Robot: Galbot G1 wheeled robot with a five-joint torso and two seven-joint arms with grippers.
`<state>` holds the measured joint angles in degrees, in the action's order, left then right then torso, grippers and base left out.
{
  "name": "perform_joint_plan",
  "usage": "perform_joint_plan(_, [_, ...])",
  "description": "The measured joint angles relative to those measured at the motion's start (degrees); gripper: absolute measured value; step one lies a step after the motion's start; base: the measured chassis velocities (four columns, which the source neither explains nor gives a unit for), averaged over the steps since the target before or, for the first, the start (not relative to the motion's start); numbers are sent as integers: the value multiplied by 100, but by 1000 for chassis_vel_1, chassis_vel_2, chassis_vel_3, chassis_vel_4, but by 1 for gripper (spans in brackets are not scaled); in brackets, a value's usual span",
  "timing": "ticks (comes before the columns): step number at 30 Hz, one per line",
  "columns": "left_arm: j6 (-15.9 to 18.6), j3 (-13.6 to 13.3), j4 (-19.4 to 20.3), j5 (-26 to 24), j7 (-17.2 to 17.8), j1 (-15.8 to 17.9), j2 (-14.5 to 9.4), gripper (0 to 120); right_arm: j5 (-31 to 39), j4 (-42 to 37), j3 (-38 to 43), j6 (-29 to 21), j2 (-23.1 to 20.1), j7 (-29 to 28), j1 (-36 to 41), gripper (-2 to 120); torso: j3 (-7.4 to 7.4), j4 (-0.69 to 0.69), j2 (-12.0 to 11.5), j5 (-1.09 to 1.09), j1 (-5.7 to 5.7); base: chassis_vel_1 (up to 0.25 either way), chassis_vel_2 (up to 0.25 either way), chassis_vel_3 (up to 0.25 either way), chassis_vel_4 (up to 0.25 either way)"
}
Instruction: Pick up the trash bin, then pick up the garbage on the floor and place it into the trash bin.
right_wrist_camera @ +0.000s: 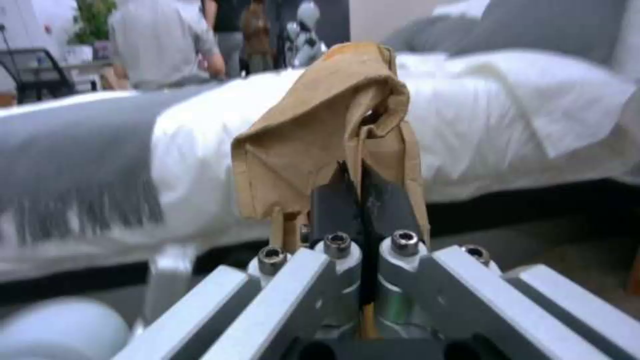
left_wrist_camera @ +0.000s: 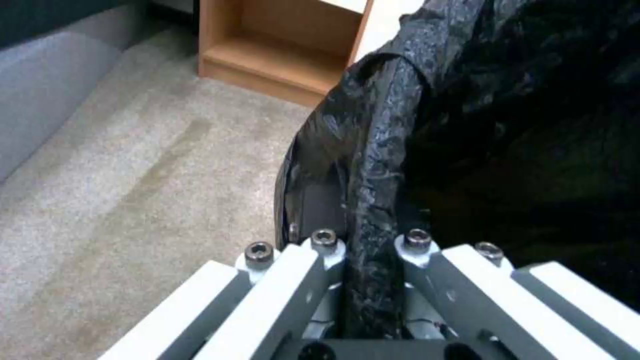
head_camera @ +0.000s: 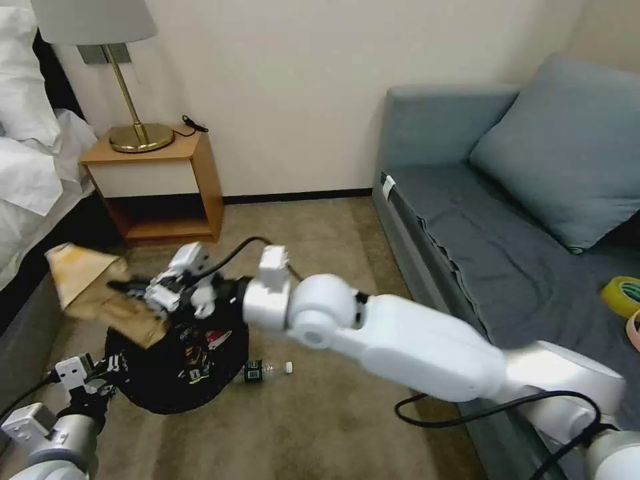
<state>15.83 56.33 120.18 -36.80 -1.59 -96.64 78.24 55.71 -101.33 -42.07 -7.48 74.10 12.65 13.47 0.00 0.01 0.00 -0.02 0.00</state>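
Note:
The black trash bin point(head_camera: 177, 367) with its black liner hangs low over the carpet, tilted, with snack wrappers point(head_camera: 200, 350) inside. My left gripper point(head_camera: 110, 370) is shut on its rim point(left_wrist_camera: 373, 200) at the near-left side. My right gripper point(head_camera: 130, 288) reaches across above the bin and is shut on a crumpled tan paper bag point(head_camera: 93, 290), which hangs above and to the left of the bin's opening. The bag point(right_wrist_camera: 320, 145) stands up between the dark fingertips point(right_wrist_camera: 333, 205). A clear plastic bottle point(head_camera: 263, 370) with a green label lies on the floor just right of the bin.
A wooden nightstand point(head_camera: 167, 187) with a brass lamp point(head_camera: 137, 130) stands at the back left beside a white bed point(head_camera: 30, 167). A grey-blue sofa point(head_camera: 507, 220) runs along the right, with tape rolls point(head_camera: 623, 293) on its seat. Open carpet point(head_camera: 320, 427) lies in front.

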Motion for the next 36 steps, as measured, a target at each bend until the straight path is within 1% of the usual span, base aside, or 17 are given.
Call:
perform_joint_plan(7, [41, 17, 58, -65, 27, 8, -21, 1, -399, 396, -122, 120, 21, 202, 239, 0, 0, -1, 0, 1, 0, 0, 0, 0, 0])
perform_joint_plan(10, [49, 5, 62, -68, 27, 13, 2, 1, -693, 609, -141, 183, 0, 276, 353, 0, 0, -1, 0, 1, 0, 0, 0, 0, 0])
perform_joint_plan(13, [51, -7, 52, -63, 27, 18, 24, 1, -812, 720, -152, 205, -1, 295, 385, 0, 0, -1, 0, 1, 0, 0, 0, 0, 0])
perform_joint_plan(15, [53, -19, 38, -58, 27, 20, 46, 1, -949, 837, -182, 229, 2, 314, 403, 5, 0, -1, 0, 2, 0, 0, 0, 0, 0])
perform_joint_plan(16, [53, -19, 38, -58, 27, 20, 46, 1, -949, 837, -182, 229, 2, 314, 403, 5, 0, -1, 0, 2, 0, 0, 0, 0, 0])
perform_joint_plan(18, [53, -18, 12, -45, 27, 20, 62, 1, -1101, 958, -223, 257, 16, 326, 410, 14, 0, -1, 0, 2, 0, 0, 0, 0, 0])
perform_joint_plan(19, [54, -13, 0, -41, 27, 14, 74, 1, -1206, 1047, -240, 278, 32, 327, 423, 20, 0, -1, 0, 1, 0, 0, 0, 0, 0])
perform_joint_plan(20, [54, -7, -8, -40, 27, 4, 85, 1, -1278, 1113, -251, 291, 45, 332, 438, 24, 0, -1, 0, 1, 0, 0, 0, 0, 0])
perform_joint_plan(21, [54, -7, -8, -40, 27, 4, 85, 1, -1278, 1113, -251, 291, 45, 332, 438, 24, 0, -1, 0, 1, 0, 0, 0, 0, 0])
perform_joint_plan(24, [54, 14, -12, -38, 27, -29, 105, 1, -1415, 1276, -256, 319, 77, 337, 491, 37, 0, 0, 0, 2, 0, 0, 0, 0, 0])
perform_joint_plan(25, [54, 20, -13, -38, 26, -35, 108, 1, -1440, 1303, -256, 325, 78, 337, 503, 39, 0, 0, 0, 2, 0, 0, 0, 0, 0])
perform_joint_plan(26, [54, 34, -16, -39, 25, -48, 113, 1, -1490, 1338, -251, 340, 74, 339, 529, 44, 0, 0, 0, 2, 0, 0, 0, 0, 0])
perform_joint_plan(30, [54, 66, -52, -41, 26, -56, 125, 1, -1586, 1347, -148, 351, 5, 322, 610, 49, 0, 0, 0, 2, 0, 0, 0, 0, 0])
perform_joint_plan(32, [54, 80, -70, -41, 29, -52, 126, 1, -1639, 1327, -73, 358, -39, 297, 647, 50, 0, 0, 0, 2, 0, 0, 0, 0, 0])
perform_joint_plan(34, [53, 114, -105, -38, 30, -38, 127, 1, -1776, 1181, 147, 385, -174, 166, 734, 57, 0, 0, 0, 2, 0, 0, 0, 0, 0])
perform_joint_plan(35, [52, 138, -124, -37, 30, -27, 124, 1, -1962, 1080, 296, 452, -270, 6, 802, 62, 0, 0, 0, 2, 0, 0, 0, 0, 0])
perform_joint_plan(36, [51, 165, -148, -37, 31, -13, 114, 1, -2186, 979, 469, 632, -376, -214, 893, 67, 0, 0, 0, 2, 0, 0, 0, 0, 0])
